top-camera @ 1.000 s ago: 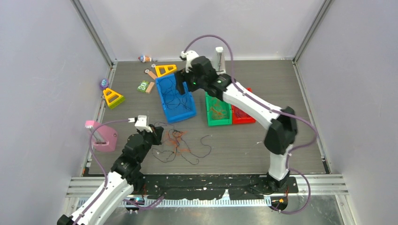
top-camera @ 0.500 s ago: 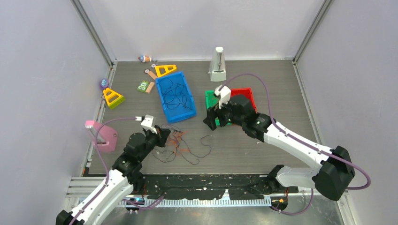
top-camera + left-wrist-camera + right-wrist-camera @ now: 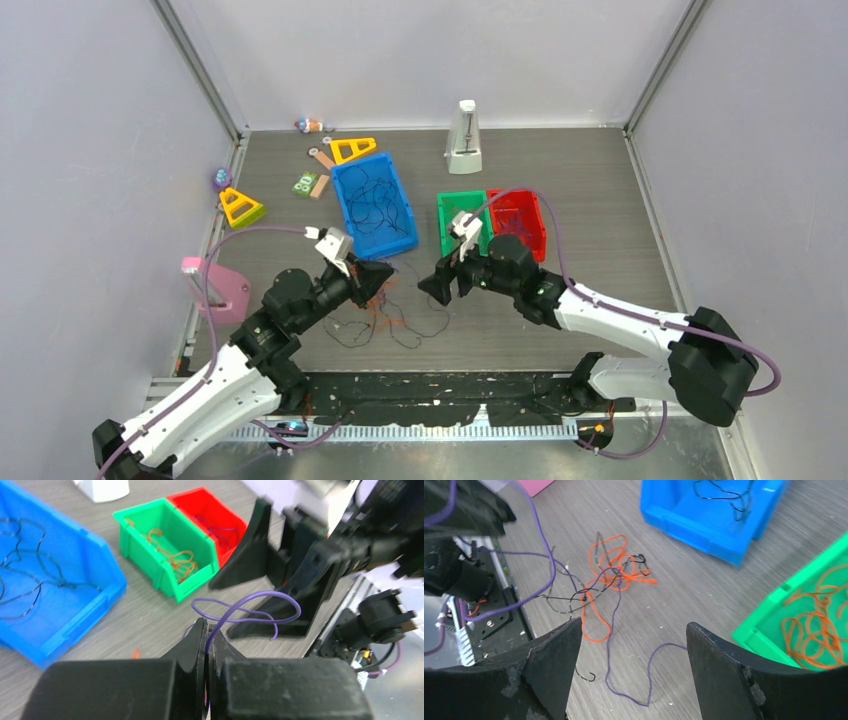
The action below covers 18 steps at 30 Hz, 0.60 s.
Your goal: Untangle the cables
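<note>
The left gripper (image 3: pixel 206 630) was pinched shut on a purple cable (image 3: pixel 250 605), holding its loop up off the table (image 3: pixel 600 180), probably to draw it out of the tangle (image 3: pixel 616 572) of orange, black and purple cables below. At its 3 o'clock, the right gripper (image 3: pixel 633 635) hung empty with fingers spread wide, seemingly ready to assist. Toward 12 o'clock, the blue bin (image 3: pixel 343 200) held black cables, the green bin (image 3: pixel 441 212) orange and the red bin (image 3: pixel 540 215) purple, evidently sorted by colour.

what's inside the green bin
Loose loops of orange cables lie on the floor of the green bin; no other colour shows. Its near wall hides the floor just behind it, and from above the right arm covers its near end.
</note>
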Motion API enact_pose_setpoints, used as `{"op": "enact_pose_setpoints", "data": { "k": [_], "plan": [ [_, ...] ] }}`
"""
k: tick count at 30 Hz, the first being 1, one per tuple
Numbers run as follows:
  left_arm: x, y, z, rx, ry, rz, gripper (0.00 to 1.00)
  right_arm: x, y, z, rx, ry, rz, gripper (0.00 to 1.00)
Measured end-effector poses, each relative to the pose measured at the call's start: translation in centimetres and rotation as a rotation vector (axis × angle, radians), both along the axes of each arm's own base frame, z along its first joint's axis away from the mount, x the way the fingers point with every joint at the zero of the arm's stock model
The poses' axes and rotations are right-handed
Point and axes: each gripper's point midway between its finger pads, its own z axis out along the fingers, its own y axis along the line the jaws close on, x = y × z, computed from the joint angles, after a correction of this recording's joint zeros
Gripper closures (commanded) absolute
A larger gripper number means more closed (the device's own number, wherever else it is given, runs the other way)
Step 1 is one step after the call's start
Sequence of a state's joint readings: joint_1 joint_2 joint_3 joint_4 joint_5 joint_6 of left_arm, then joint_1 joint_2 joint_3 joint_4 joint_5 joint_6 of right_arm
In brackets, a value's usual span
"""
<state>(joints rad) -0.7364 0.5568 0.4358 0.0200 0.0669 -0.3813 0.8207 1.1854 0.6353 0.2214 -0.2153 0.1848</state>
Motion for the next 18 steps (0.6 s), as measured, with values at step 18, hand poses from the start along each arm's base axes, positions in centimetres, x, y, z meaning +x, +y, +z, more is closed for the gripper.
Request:
{"op": "enact_pose_setpoints", "data": {
  "k": [18],
  "plan": [
    [-1.7, -4.5, 10.2, -0.093, -0.082, -0.188, 1.0, -3.6, 1.8, 0.6, 0.155, -0.129, 0.106, 0.19]
  ]
}}
